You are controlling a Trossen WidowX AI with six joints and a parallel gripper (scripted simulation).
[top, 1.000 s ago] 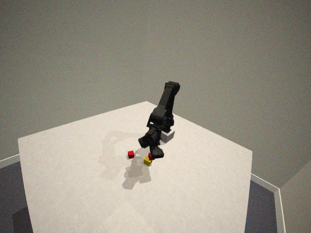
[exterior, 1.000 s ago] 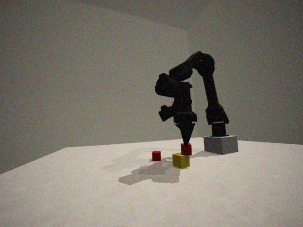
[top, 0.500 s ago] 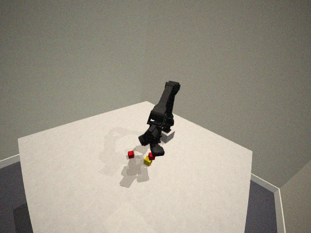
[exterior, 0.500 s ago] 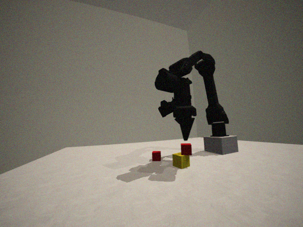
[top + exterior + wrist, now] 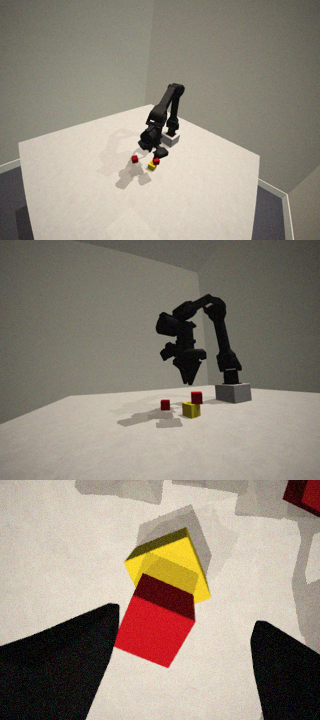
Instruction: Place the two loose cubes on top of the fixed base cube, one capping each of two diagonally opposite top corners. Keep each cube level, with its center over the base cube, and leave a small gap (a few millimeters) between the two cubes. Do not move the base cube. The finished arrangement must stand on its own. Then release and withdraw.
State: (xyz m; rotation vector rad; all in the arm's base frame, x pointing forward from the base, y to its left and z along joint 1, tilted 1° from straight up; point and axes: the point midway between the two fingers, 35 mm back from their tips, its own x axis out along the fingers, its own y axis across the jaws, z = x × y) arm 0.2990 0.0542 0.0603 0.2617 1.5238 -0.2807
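While one red cube [image 5: 134, 159] [image 5: 165, 405] [image 5: 312, 497] sits on the tabletop [image 5: 196, 196] [image 5: 160, 449] [image 5: 30, 580], well in from its left edge, we see the yellow cube [image 5: 151, 165] [image 5: 191, 409] [image 5: 175, 555] to its right, another red cube [image 5: 156, 161] [image 5: 196, 397] [image 5: 156, 630] capping one corner, and our empty gripper [image 5: 187, 384] [image 5: 187, 623] above, fingers apart.

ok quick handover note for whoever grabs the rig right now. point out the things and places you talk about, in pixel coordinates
Gripper [image 5: 187, 384] [image 5: 187, 623]: open, holding nothing, above the cubes.
Yellow base cube [image 5: 151, 166] [image 5: 191, 410] [image 5: 172, 560]: on the table, one red cube [image 5: 156, 161] [image 5: 196, 397] [image 5: 155, 630] on top, off to one side.
Other red cube [image 5: 134, 159] [image 5: 165, 405] [image 5: 311, 497]: on the table.
Done: one cube up.
Left: cap the diagonally opposite corner, small gap, level; release, withdraw.
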